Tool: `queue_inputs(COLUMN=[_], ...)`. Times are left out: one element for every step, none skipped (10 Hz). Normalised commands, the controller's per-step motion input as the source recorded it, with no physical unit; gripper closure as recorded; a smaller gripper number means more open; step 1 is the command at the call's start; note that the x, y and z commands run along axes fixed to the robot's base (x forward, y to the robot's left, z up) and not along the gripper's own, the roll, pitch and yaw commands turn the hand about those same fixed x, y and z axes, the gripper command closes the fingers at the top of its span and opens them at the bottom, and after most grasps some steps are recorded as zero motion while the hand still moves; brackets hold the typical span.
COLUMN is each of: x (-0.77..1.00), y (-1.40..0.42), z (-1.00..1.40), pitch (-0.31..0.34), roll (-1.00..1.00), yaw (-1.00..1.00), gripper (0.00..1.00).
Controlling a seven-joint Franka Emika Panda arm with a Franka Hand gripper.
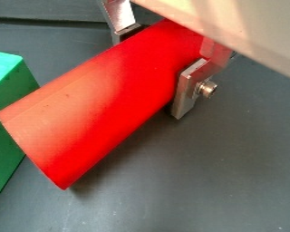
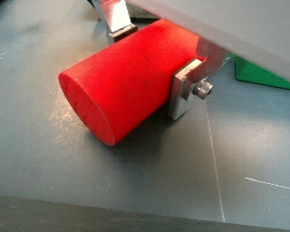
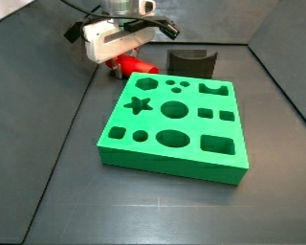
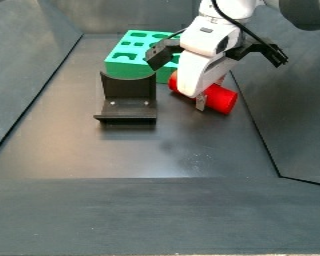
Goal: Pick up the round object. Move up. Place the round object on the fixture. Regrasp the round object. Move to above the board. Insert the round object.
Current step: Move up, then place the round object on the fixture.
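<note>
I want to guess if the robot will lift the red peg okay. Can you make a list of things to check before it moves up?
1. Gripper around the round object: ok, a silver finger sits on each side in both wrist views.
2. Fingers pressed tight on it: cannot tell; they look touching, but the grip force does not show.
3. Round object lying flat on the floor: ok, it rests on its side.
4. Room beside the board: ok, the peg lies apart from its green edge.
5. Fixture free: ok, nothing sits on it.
6. Space overhead: cannot tell, it is out of view.
</note>
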Motion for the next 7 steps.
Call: queue_inputs(x=[0.00, 0.00, -0.01, -0.02, -0.02, -0.02, 0.00], y=[0.00, 0.04, 0.04, 0.02, 0.02, 0.01, 0.00], z=[0.83, 0.80, 0.71, 0.55, 0.41, 0.32, 1.00], pitch=[0.000, -0.011, -0.011, 0.001, 0.013, 0.022, 0.000], roll=[0.00, 0.01, 0.01, 0.01, 0.01, 0.01, 0.00], yaw=[0.00, 0.02, 0.02, 0.01, 0.00, 0.00, 0.00], gripper=[1.00, 1.00, 1.00, 1.00, 1.00, 1.00, 1.00])
